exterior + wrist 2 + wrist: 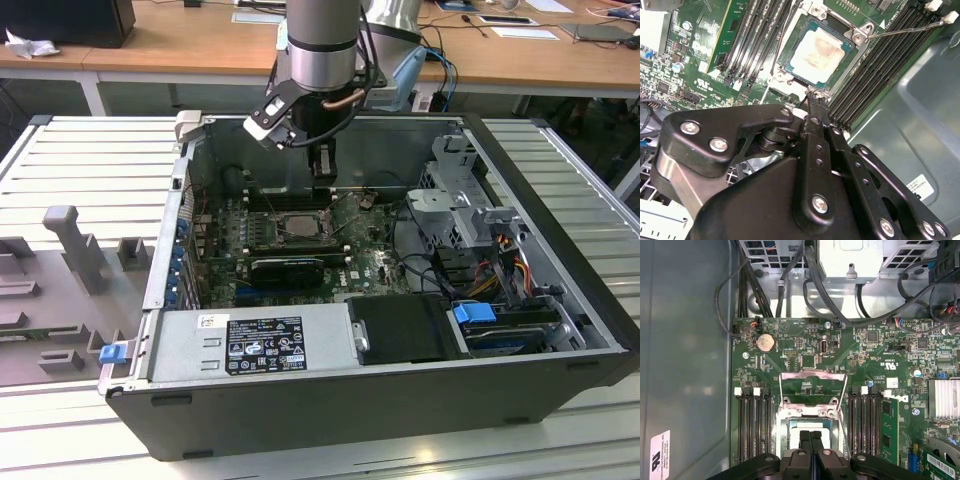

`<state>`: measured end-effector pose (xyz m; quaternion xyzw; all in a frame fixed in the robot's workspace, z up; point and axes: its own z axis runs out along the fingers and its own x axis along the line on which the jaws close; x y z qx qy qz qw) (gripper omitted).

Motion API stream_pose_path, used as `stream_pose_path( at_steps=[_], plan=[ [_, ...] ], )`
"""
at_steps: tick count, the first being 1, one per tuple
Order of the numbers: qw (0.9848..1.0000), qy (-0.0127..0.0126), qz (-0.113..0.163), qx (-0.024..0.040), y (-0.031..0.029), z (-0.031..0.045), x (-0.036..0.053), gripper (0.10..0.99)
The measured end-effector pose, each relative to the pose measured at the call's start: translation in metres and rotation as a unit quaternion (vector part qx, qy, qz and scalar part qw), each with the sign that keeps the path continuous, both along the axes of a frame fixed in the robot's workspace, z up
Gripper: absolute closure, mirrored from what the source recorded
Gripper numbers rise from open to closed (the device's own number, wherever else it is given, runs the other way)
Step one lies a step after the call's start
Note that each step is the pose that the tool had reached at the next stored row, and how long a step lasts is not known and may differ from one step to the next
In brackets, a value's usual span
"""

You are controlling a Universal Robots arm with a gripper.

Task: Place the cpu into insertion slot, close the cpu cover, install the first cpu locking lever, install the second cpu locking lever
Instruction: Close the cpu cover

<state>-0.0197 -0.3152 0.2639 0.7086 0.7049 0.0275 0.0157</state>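
Gripper had its fingers pressed together with nothing between them. The tips hung well above the insertion slot, touching nothing. The cpu lay flat inside the slot, below the tips, so step one looked done. The cpu cover stood swung up and open beyond the slot, ahead of the fingertips, not yet down. One locking lever stuck out loose from the socket corner, over the memory slots off to the gripper's side.

Judged step in hand: closing the cover. That calls for a closed-finger push on the upright frame's free edge, tipping it down over the chip without scraping the chip top or snagging the loose lever.

Surface: green motherboard lying flat in an open computer case, gripper reaching in from above. Case sat on a slatted metal table, with wooden desks behind the arm. Room was tight, with case walls and cables near the socket.
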Motion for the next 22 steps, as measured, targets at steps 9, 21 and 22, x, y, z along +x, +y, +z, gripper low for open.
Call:
stream_pose_path(
  at_steps=[9,21,22],
  plan=[
    [1.0,0.0003,0.0,0.0,0.0002,0.0006,0.0032,0.98],
    [1.0,0.0042,0.0,0.0,0.0003,0.0013,0.0278,0.98],
    [1.0,0.0045,0.0,-0.0001,0.0003,0.0013,0.031,0.98]
  ],
)
